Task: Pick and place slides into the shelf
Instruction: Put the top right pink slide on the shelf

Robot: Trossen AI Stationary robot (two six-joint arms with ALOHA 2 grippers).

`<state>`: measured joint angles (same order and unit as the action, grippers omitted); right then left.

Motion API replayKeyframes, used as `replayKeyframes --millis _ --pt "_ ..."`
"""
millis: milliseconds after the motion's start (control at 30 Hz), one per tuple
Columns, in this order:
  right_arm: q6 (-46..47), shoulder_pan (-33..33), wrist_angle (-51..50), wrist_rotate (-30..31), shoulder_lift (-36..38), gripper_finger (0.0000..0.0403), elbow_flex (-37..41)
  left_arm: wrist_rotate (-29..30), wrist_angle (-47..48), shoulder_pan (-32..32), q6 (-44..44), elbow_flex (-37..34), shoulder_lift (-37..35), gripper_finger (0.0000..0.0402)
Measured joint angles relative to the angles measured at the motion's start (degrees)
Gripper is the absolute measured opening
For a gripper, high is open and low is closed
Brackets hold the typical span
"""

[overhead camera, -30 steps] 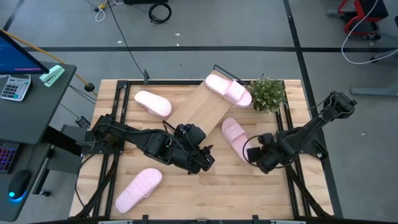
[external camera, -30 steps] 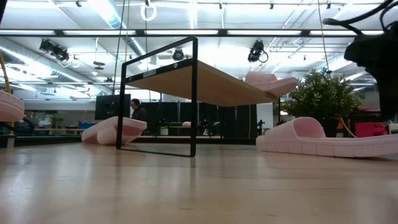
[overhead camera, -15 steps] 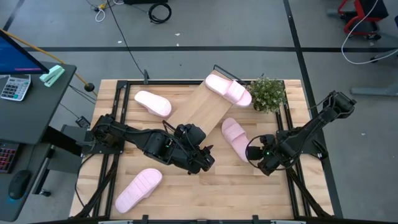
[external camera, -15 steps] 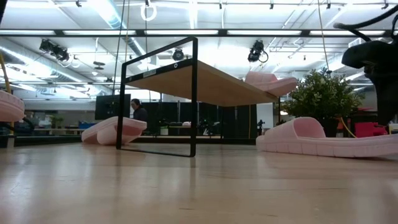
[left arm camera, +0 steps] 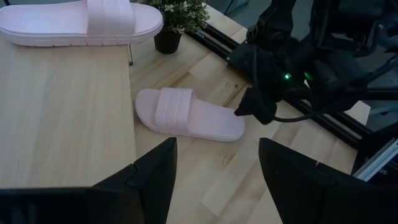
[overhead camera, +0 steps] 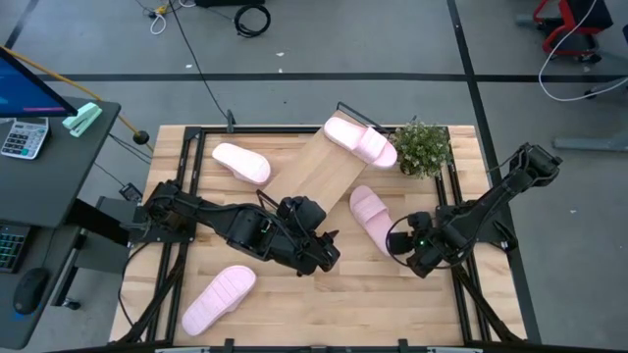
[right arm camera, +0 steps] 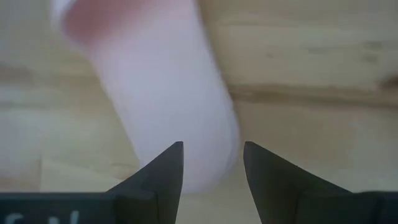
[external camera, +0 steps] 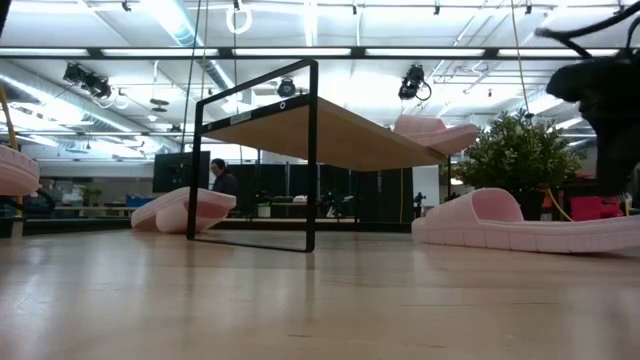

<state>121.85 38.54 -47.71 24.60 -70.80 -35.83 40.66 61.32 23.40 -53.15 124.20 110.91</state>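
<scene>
Since the earlier frame the right gripper point(overhead camera: 404, 242) has shifted slightly toward the nearest slide point(overhead camera: 370, 217), its fingers point(right arm camera: 163, 169) spread and empty just short of that slide's end, while the left gripper point(overhead camera: 329, 257) stays put by the shelf point(overhead camera: 324, 169), fingers point(left arm camera: 155, 177) likewise apart, holding nothing. Nearest the front edge of the tabletop point(overhead camera: 294, 304), 1 slide point(overhead camera: 218, 297) lies flat; farther back, 1 point(overhead camera: 241, 163) rests left of the shelf and 1 point(overhead camera: 360, 141) sits on the shelf top beside the plant point(overhead camera: 423, 147). The foam looks light, soft and squashy, so pinching across the thick sole edge or the strap seems safest. The left wrist view shows the right gripper right beside the slide's end.
</scene>
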Motion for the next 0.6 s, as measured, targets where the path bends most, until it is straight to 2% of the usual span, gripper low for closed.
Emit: replayKeyframes --millis 100,200,400,600 --pt "-6.59 0.04 2.12 0.45 -0.01 0.0174 0.00 0.00 0.00 0.04 0.01 0.00 0.00 0.0231" --pt "-9.00 0.09 4.10 0.21 -0.01 0.0174 0.00 0.00 -0.14 0.09 0.72 0.00 0.00 0.0231" --pt "-6.24 0.81 5.69 -4.85 -0.01 0.0179 0.00 0.00 -0.74 0.08 1.98 0.00 0.00 0.0231" --pt "-0.54 3.63 5.15 -3.55 -0.01 0.0222 0.00 0.00 -0.78 0.37 2.31 0.00 0.00 0.0231"
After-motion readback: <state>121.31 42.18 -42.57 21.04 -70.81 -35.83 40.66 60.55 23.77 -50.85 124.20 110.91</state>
